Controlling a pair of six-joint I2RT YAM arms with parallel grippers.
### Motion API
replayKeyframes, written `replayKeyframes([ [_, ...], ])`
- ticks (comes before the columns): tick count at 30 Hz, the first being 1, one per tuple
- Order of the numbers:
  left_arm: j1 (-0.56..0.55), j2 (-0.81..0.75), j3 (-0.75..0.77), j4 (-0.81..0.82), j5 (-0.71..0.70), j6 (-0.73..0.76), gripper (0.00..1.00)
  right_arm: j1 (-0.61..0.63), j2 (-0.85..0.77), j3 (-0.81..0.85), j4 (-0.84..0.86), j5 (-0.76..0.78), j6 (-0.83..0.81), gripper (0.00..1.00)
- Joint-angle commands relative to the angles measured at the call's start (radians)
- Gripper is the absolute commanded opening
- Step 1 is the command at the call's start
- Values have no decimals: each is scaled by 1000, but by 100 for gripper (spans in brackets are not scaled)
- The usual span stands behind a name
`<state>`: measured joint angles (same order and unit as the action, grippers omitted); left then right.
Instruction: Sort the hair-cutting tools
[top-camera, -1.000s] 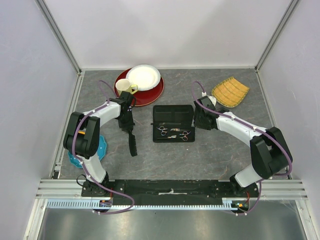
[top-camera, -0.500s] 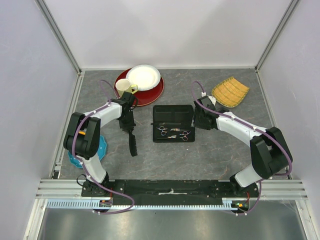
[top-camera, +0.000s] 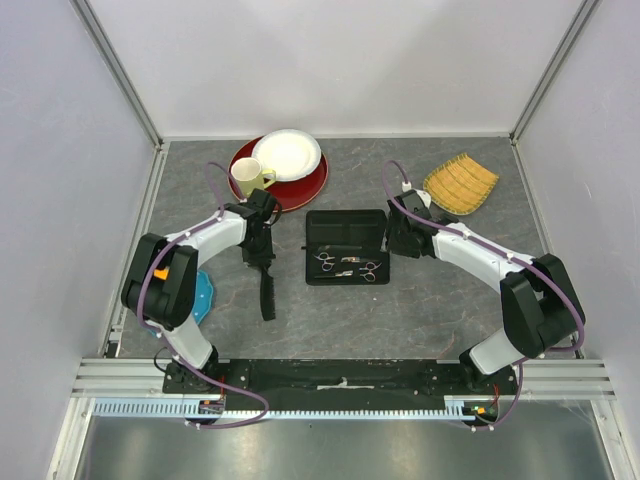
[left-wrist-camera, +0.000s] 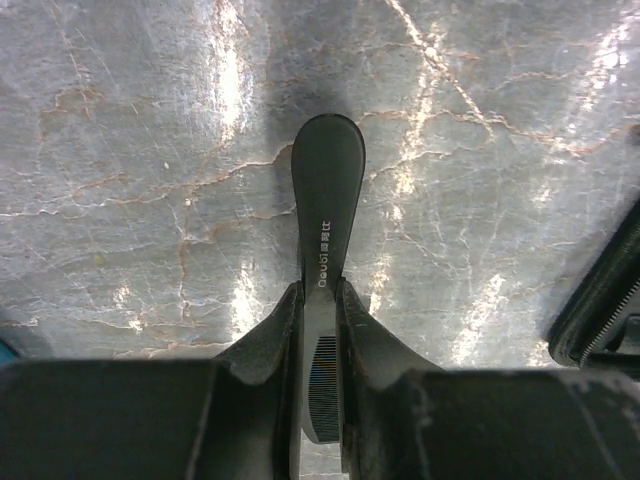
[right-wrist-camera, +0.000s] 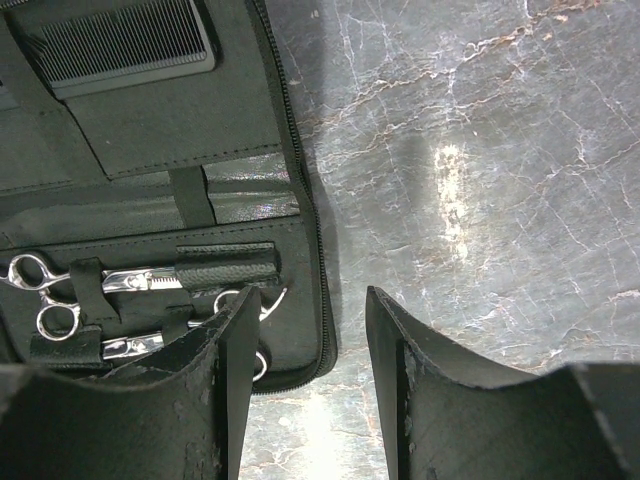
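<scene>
Now the left claw (left-wrist-camera: 320, 300) is clamped on the handled comb (left-wrist-camera: 327, 190), whose rounded handle sticks out ahead of the fingers over the bare surface (left-wrist-camera: 120, 150). Since a second ago the arm has swung the comb round to point more squarely at the near edge and a touch nearer the case (top-camera: 346, 245), so it looks mid-carry, not placed. The right claw (right-wrist-camera: 305, 330) hangs open, one finger over the case's edge. The scissors (right-wrist-camera: 60, 290) are strapped just to its left, and the second comb (right-wrist-camera: 120, 40) is pocketed farther ahead.
</scene>
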<state>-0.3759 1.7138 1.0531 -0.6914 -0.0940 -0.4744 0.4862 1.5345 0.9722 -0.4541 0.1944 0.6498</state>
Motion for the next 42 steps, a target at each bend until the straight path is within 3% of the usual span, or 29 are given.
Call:
replayKeyframes([
  [1,-17,-80,-1,15,19,-20,2,-3,-14,46,28,-12,-12,54],
  [10,-70,-129,-1,76,79,3,2,-1,-40,66,84,-142,-78,63],
  [16,-124,-128,41,92,117,34,2,14,-47,57,230,-403,-134,72],
  [22,-175,-134,97,130,197,57,2,52,-31,65,353,-596,-139,73],
  [42,-227,-134,156,217,332,45,2,101,119,158,446,-619,-124,69],
])
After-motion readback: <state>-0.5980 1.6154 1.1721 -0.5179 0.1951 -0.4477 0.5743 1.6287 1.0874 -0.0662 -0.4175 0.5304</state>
